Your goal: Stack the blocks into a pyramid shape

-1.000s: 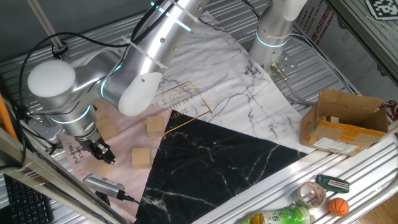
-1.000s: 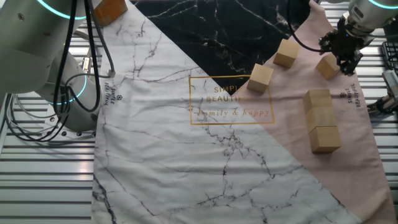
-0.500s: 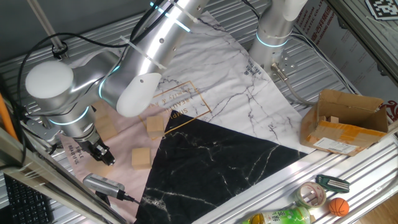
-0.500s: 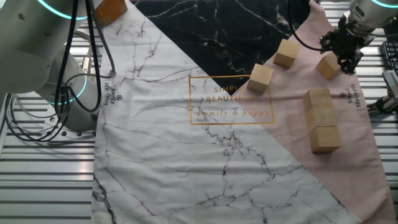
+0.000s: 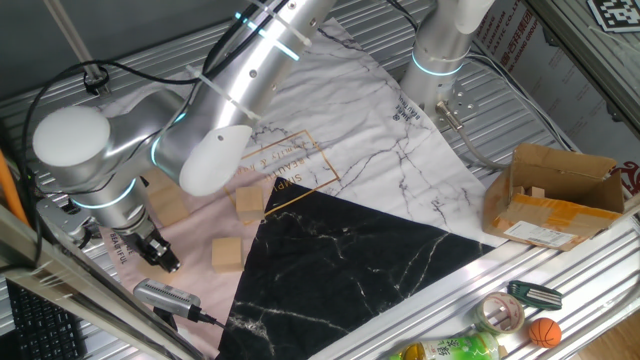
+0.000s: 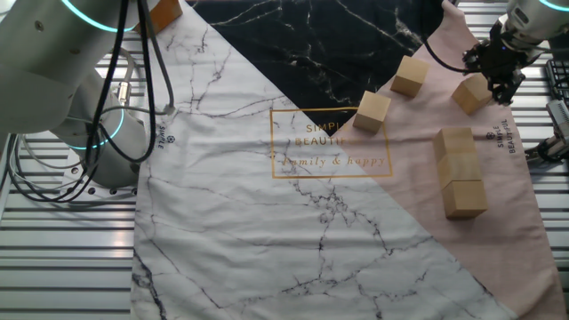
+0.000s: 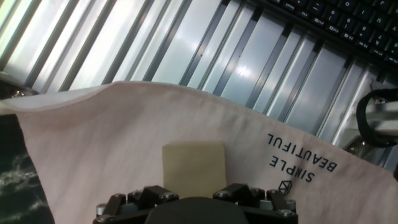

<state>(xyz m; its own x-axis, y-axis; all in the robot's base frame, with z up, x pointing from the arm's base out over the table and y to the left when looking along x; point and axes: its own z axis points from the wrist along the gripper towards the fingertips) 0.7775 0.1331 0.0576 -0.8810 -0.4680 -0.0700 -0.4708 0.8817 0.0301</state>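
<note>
End effector (image 6: 500,78) | hovers over smooth tan wooden cube (image 7: 193,163) | wrinkled pink cloth (image 7: 124,143)

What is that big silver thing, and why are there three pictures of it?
The silver thing is a robot arm. At its end is a claw with two fingers for picking things up. Two pictures come from cameras that watch the table from different sides. The third comes from a small camera on the hand, looking down along the fingers. On the table lies a cloth with little wooden blocks on it: three in a row and two loose ones. The claw is right at one more block, which fills the middle of the hand picture. It is not pinching it yet.
</note>
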